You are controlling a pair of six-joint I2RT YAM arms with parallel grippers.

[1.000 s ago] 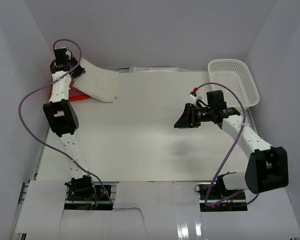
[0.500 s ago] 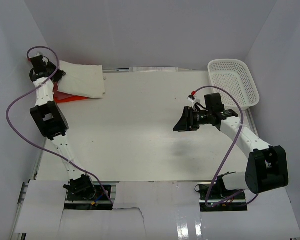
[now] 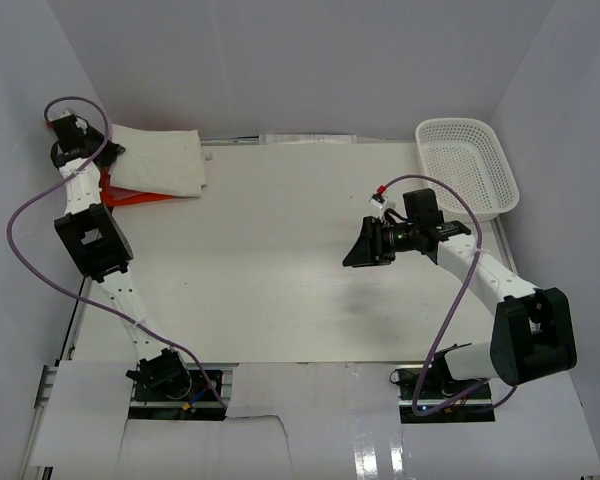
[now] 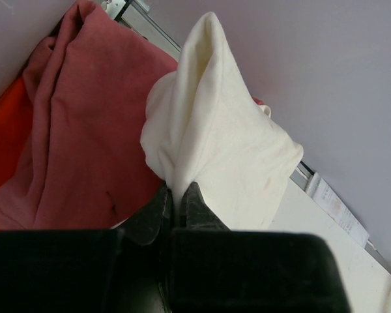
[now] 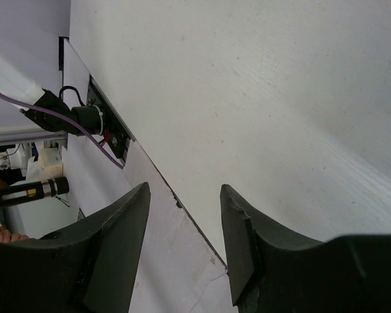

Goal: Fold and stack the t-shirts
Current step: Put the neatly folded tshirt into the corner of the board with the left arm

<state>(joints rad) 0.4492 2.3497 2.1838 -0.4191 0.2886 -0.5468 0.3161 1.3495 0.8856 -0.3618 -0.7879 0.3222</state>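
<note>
Stacking | left gripper (image 4: 178, 195) clamps cream t-shirt (image 4: 215, 124) over pink-red t-shirt (image 4: 78, 130), 10 o'clock | right gripper (image 5: 184, 192) agape, empty | next, likely: you lower, release.

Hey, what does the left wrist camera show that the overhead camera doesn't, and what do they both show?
Left wrist only: the fold of the cream t-shirt in the left gripper's shut fingers, with the pink-red t-shirt beneath. Overhead only: the right gripper. Both: the left gripper, the white basket, and the cream t-shirt lying over the orange t-shirt.
</note>
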